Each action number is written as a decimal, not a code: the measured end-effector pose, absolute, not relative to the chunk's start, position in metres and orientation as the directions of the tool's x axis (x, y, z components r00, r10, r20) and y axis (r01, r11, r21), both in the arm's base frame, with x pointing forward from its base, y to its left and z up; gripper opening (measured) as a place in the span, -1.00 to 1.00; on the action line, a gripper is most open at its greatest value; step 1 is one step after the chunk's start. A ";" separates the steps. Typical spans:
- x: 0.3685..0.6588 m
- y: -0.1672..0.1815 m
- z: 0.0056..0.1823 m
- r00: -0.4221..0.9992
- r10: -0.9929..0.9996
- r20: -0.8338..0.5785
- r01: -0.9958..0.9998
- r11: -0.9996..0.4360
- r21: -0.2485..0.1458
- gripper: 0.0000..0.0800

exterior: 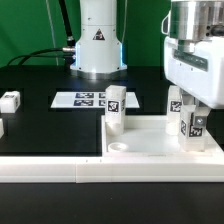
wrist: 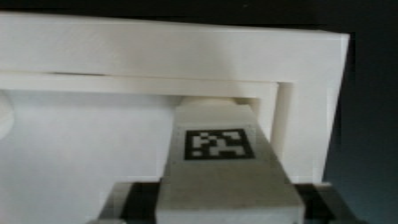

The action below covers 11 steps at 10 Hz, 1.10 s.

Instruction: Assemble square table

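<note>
Nearest the exterior camera runs a long white border wall [exterior: 50,172], lying along the near edge of a large white plastic square slab [exterior: 150,148]. That slab is the top of the square table and rests flat on the black table [exterior: 40,125]. At the slab's far corner on the exterior view's left, a white tagged block leg [exterior: 114,110] stands upright, with an empty round corner socket [exterior: 118,147] nearer the camera. Toward the slab's side on the exterior view's right hangs the pincer [exterior: 190,125], clamped on a second white tagged leg [exterior: 192,128]. This held leg's long axis is vertical and its lower end is down at the slab; whether it is seated I cannot tell. Two loose white legs [exterior: 10,100] lie well apart from the slab on the exterior view's left. The marker board [exterior: 88,98] lies beyond the slab.

From the wrist, the held leg [wrist: 217,150] fills the pincer [wrist: 217,200], a dark finger [wrist: 139,200] on each side. Straight past its tip sits a round shape [wrist: 214,101], just inside the slab's rim corner [wrist: 294,100], probably that corner's socket.

So the target seems to lie directly along the leg's axis, below the pincer. The close rim and another leg standing just behind the held one are the likely obstructions; the standing leg on the exterior view's left is well clear.
</note>
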<state>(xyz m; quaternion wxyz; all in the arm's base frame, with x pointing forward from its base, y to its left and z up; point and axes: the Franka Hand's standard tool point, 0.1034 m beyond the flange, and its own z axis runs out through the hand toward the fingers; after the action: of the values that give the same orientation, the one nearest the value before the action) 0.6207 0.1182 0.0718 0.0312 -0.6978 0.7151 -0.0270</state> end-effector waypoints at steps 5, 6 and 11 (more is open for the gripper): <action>0.620 0.120 0.071 0.003 -1.000 -0.012 -0.997 -0.002 -0.081 0.32; 0.620 0.121 0.071 0.078 -0.997 -0.006 -0.994 -0.077 -0.079 0.56; 0.619 0.125 0.071 0.563 -0.826 0.032 -0.822 -0.564 -0.074 0.62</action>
<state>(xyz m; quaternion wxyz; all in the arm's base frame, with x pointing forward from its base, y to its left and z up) 0.6192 0.1250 0.0707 0.0255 -0.8838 0.4662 -0.0313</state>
